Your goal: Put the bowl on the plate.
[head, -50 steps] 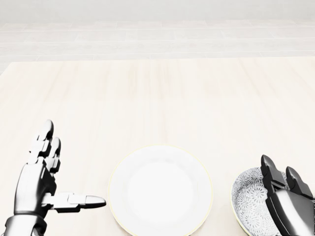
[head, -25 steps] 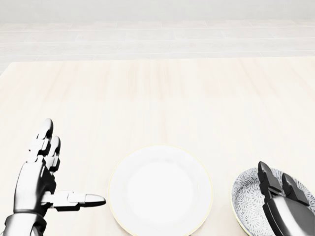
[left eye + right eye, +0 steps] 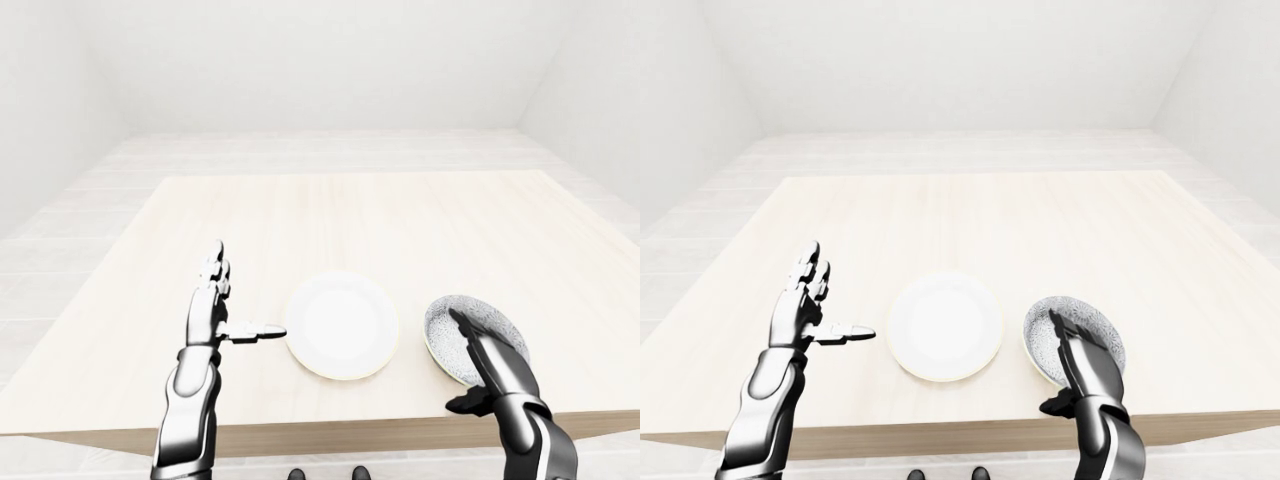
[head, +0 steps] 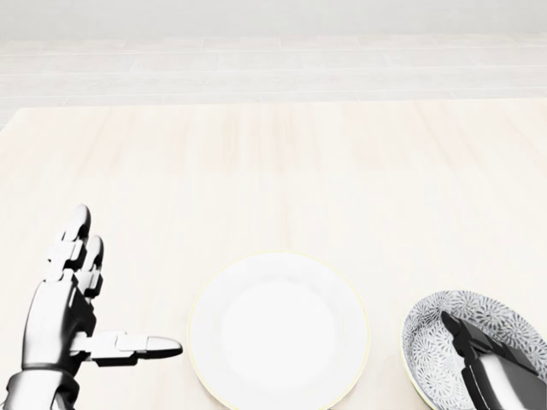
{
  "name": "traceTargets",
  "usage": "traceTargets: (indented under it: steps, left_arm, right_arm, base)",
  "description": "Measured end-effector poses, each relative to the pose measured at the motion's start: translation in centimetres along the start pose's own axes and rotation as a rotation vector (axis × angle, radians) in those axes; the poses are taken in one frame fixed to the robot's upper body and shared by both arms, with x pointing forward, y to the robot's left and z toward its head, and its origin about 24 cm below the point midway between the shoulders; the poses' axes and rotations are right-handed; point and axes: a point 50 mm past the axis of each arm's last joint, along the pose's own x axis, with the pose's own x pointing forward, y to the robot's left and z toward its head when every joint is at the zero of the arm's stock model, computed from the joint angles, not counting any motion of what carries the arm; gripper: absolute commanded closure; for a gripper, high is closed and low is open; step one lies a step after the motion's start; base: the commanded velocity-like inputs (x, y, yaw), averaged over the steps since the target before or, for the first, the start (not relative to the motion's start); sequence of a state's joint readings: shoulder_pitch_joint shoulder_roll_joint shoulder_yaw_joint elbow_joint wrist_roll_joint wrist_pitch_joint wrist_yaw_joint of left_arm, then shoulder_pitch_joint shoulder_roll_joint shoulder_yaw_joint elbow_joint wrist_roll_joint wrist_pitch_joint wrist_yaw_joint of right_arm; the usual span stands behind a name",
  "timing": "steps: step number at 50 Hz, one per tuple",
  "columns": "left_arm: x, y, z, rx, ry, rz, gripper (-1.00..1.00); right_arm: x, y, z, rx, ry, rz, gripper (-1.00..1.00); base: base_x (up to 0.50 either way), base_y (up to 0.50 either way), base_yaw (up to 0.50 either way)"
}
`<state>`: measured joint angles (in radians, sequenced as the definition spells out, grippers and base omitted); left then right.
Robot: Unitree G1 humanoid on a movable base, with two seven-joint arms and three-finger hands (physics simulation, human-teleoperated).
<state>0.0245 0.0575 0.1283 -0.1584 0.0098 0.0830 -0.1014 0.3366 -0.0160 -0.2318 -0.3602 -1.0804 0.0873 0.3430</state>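
The grey flower-patterned bowl [image 4: 427,342] is set on the pale wooden worktop [image 3: 350,220], just right of the round white plate [image 4: 278,329], apart from it. The metallic right hand [image 3: 495,365] is stretched flat over its inside, nothing gripped; the metallic left hand [image 3: 210,315] is held spread wide left of the plate.

head view: close, steeply down on table [image 4: 282,171] | eye views: wider, whole table, slightly offset sideways

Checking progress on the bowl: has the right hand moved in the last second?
Yes. In the head view the right hand has drawn back toward the bottom edge, uncovering more of the bowl, while the plate stayed put.
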Motion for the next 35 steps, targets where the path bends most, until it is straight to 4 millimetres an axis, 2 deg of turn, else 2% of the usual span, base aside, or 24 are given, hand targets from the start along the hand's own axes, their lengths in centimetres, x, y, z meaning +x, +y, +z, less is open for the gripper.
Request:
traceTargets:
  steps: [14, 16, 33, 35]
  left_arm:
    - [-0.11, 0.12, -0.06, 0.000, 0.001, 0.003, -1.00]
    - [-0.14, 0.14, -0.08, 0.000, 0.001, 0.004, -1.00]
    - [-0.25, 0.20, -0.26, -0.001, 0.003, 0.005, -1.00]
    - [-0.27, 0.20, -0.30, -0.001, 0.003, 0.006, -1.00]
  right_arm:
    - [-0.19, 0.12, -0.13, 0.003, 0.008, 0.007, -0.25]
    - [-0.21, 0.12, -0.13, 0.003, 0.008, 0.009, -0.09]
    - [-0.35, -0.05, 0.05, -0.011, 0.005, 0.018, 0.32]
    - [-0.33, -0.11, 0.09, -0.014, 0.004, 0.019, 0.42]
  base:
    - [0.00, 0.00, 0.00]
    - [0.00, 0.00, 0.00]
    - [0.00, 0.00, 0.00]
    - [0.00, 0.00, 0.00]
